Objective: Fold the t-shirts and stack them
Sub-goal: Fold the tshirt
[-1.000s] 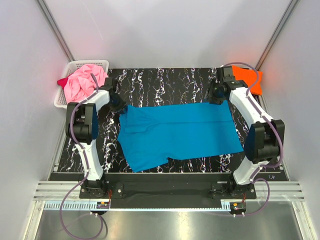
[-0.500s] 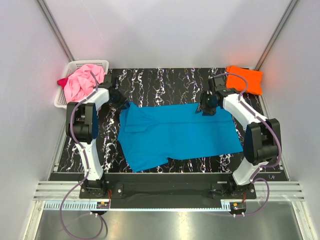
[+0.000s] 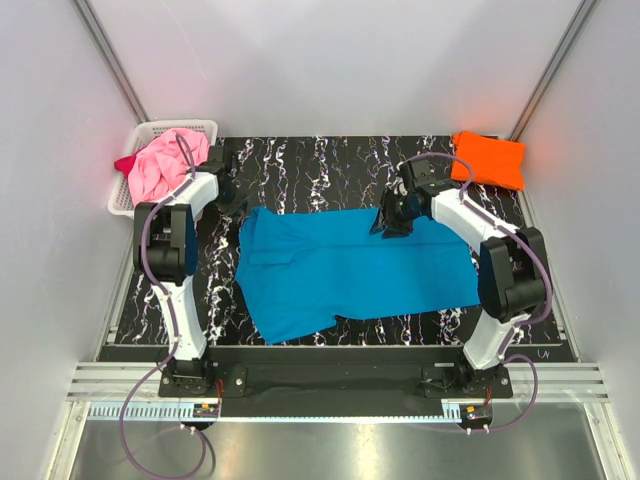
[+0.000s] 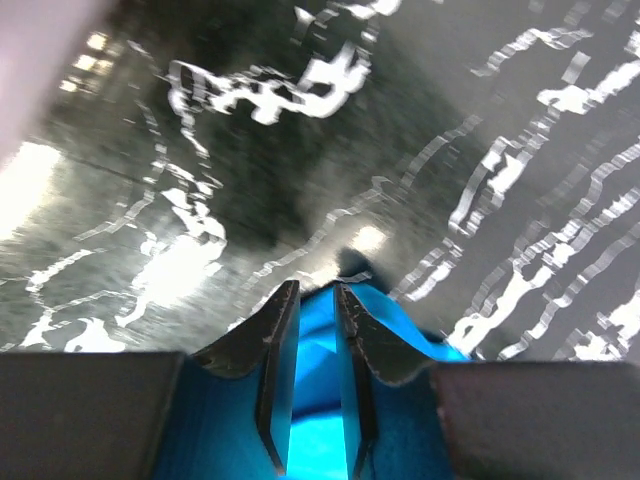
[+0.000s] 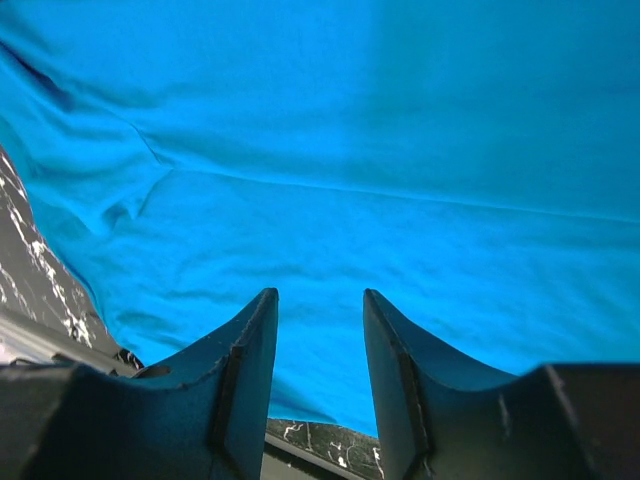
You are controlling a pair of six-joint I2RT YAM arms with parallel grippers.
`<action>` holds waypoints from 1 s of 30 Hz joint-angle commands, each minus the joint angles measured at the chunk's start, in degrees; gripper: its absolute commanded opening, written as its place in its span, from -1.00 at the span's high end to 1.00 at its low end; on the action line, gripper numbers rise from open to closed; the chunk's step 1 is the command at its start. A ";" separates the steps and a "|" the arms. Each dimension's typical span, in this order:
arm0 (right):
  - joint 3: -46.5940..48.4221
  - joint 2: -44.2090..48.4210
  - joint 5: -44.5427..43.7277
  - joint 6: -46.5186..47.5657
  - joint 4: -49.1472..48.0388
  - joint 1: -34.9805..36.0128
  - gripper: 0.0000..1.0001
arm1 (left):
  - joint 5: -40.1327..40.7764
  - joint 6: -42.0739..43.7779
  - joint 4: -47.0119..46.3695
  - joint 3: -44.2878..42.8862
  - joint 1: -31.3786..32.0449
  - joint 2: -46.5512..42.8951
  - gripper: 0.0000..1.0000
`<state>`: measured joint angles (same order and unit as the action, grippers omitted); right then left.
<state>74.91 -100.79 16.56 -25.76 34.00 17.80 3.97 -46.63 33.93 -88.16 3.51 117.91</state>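
Turquoise t-shirt (image 3: 350,265) lies spread wide across the middle of the black marbled desk (image 3: 330,160), a touch rumpled along its left side. Left gripper (image 4: 315,290) sits at the shirt's far-left corner, jaws pinched to a narrow slit with a ridge of blue cloth below them, so that's not a grip on the fabric yet. Over on the other side, the right gripper (image 5: 318,297) hovers above the shirt's far edge, jaws parted and nothing between them, just blue cloth below. Orange t-shirt (image 3: 488,160) rests folded at the far-right corner of the desk. Pink t-shirt (image 3: 165,165) is heaped in the white basket (image 3: 190,126) at far left, with the dark red t-shirt (image 3: 124,163) peeking out beside it.
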 commanded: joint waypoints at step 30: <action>-3.02 -1.69 2.78 -0.52 -2.44 2.41 0.10 | -13.81 -5.13 -6.51 0.35 -1.13 -3.12 0.21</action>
<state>72.18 -104.03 19.14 -26.22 32.56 19.51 -6.28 -49.19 30.94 -88.77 2.96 119.59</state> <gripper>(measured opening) 0.458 0.397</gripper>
